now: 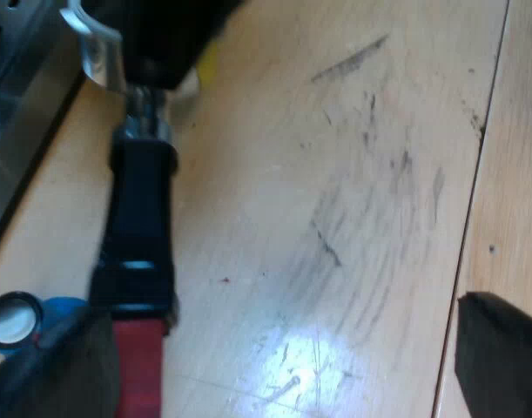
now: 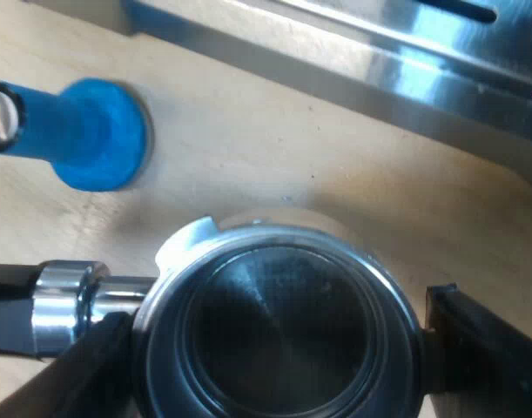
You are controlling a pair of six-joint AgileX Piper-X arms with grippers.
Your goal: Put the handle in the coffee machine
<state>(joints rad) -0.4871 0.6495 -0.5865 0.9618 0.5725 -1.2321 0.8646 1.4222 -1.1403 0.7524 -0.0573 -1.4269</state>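
Seemingly the grasp step: right claw (image 2: 266,357) clamps the holder (image 2: 274,287), left claw (image 1: 274,348) gapes wide around its red end (image 1: 139,366); next, carry it to the machine (image 2: 405,52).

Holder (image 2: 274,331): one. Tamper (image 2: 83,135): one. Machine (image 2: 379,52): one. Grippers: two, left gripper (image 1: 274,361), right gripper (image 2: 279,357).

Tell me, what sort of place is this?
Probably a coffee-making workbench: a metal holder, a blue tamper on a scuffed wooden tabletop, and the steel base of an espresso machine.
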